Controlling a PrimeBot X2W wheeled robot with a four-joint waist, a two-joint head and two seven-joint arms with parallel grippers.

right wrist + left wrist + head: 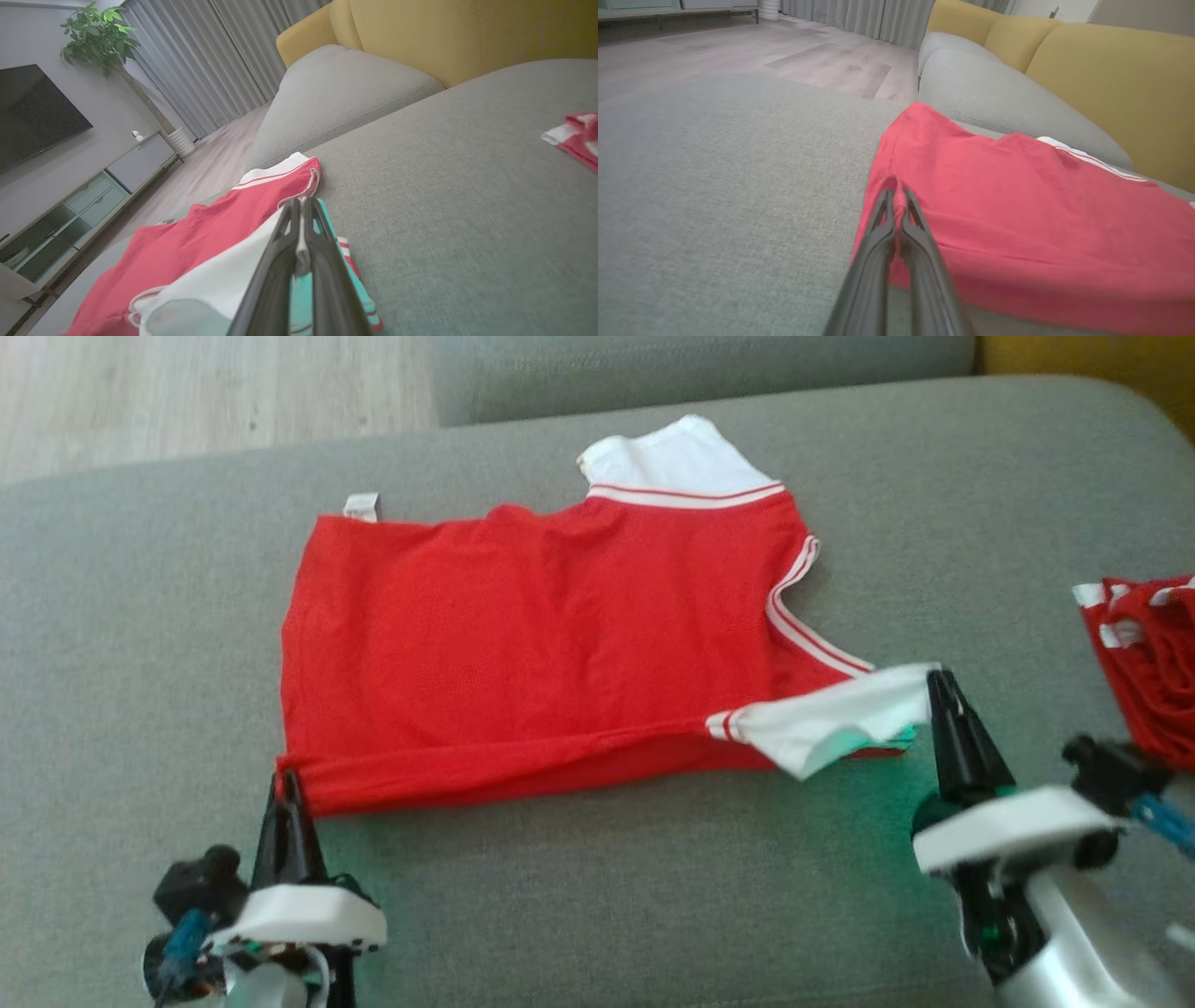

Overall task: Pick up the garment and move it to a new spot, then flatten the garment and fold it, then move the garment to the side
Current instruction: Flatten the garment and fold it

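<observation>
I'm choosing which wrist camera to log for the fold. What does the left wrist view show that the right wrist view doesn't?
Left wrist view, not the right: the left gripper shut on a red hem corner of the garment.
Right wrist view, not the left: the right gripper shut on the white sleeve end, a television, a plant and a second red-and-white cloth.
Both: the garment, the grey cushion, the yellow backrest and the curtains.
</observation>
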